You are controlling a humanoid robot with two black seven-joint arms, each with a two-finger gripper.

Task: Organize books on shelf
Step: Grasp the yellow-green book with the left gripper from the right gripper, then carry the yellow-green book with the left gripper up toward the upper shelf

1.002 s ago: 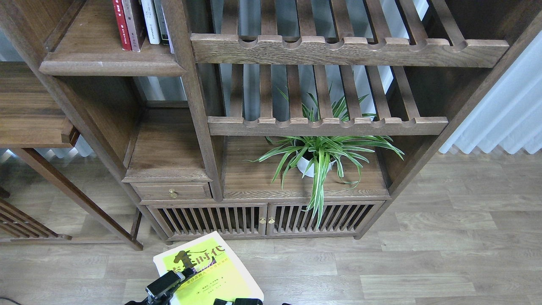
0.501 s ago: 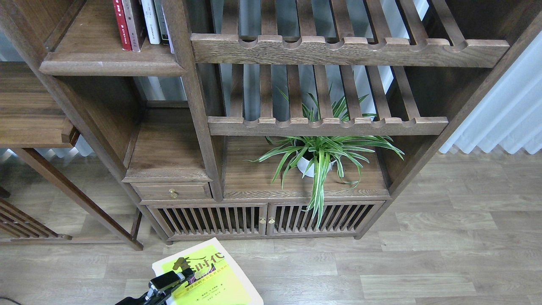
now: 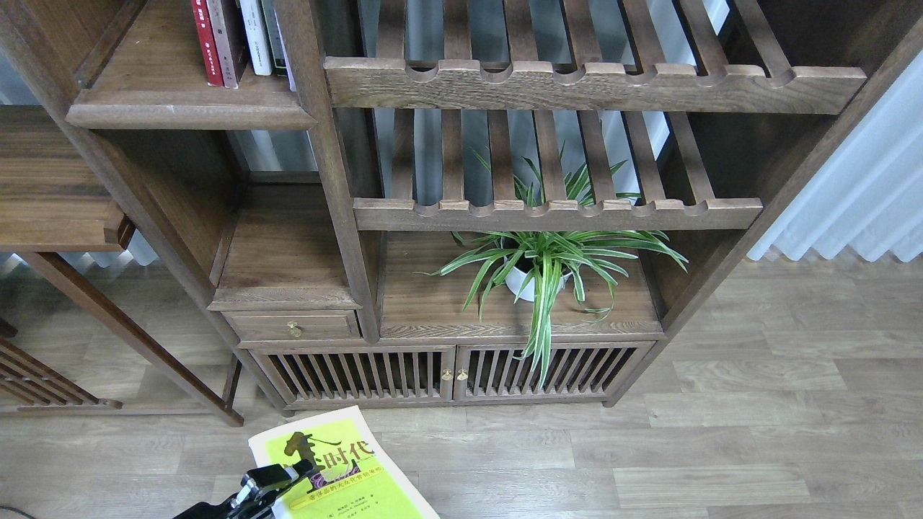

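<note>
A lime-yellow book (image 3: 353, 479) with black characters shows at the bottom edge, cover up, above the floor. My left gripper (image 3: 277, 477) comes in from the bottom left and is clamped on the book's left edge. The solid dark brown shelf (image 3: 187, 115) with a rounded front edge is at the top left. On it a red-spined book (image 3: 204, 40) and a dark maroon one (image 3: 227, 40) stand upright, beside slim white- and grey-spined books (image 3: 257, 32). My right gripper is out of view.
Two slatted racks (image 3: 577, 83) (image 3: 555, 213) with notched front rails fill the middle. A potted spider plant (image 3: 541, 270) stands below them. A small drawer (image 3: 292, 326) and slatted cabinet doors (image 3: 447, 375) are low down. A white curtain (image 3: 865, 194) hangs at the right.
The left gripper and the yellow book have shifted left and turned slightly. A dark part seen at the bottom edge two seconds ago has gone out of view.
</note>
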